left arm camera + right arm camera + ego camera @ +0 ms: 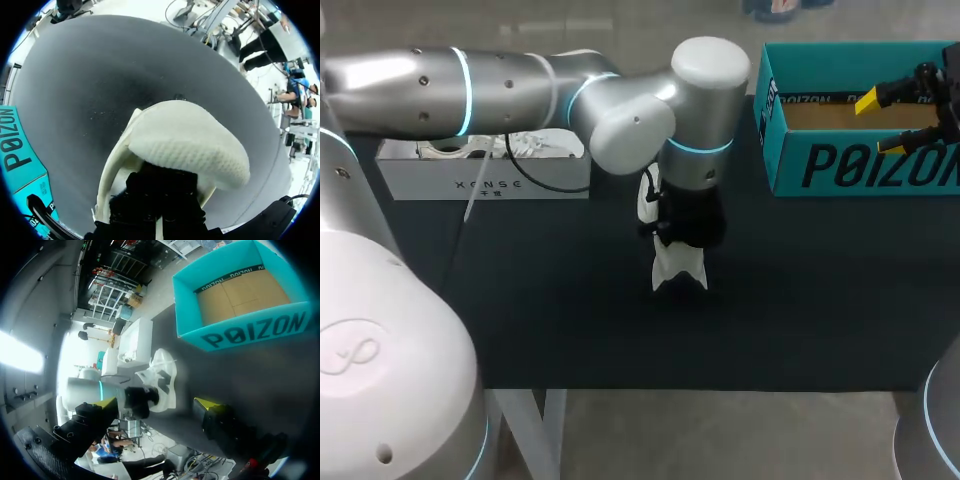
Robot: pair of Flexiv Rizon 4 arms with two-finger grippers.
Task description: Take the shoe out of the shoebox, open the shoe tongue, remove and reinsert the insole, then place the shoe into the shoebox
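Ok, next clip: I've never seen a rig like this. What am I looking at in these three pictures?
This is a robot with two arms at a dark table. One picture looks down from above and behind it. The two round ones come from cameras on its wrists. On the table are a white shoe, an empty teal shoebox and a white box at the left. The left gripper is shut on the shoe. The right gripper hangs open by the shoebox, holding nothing.
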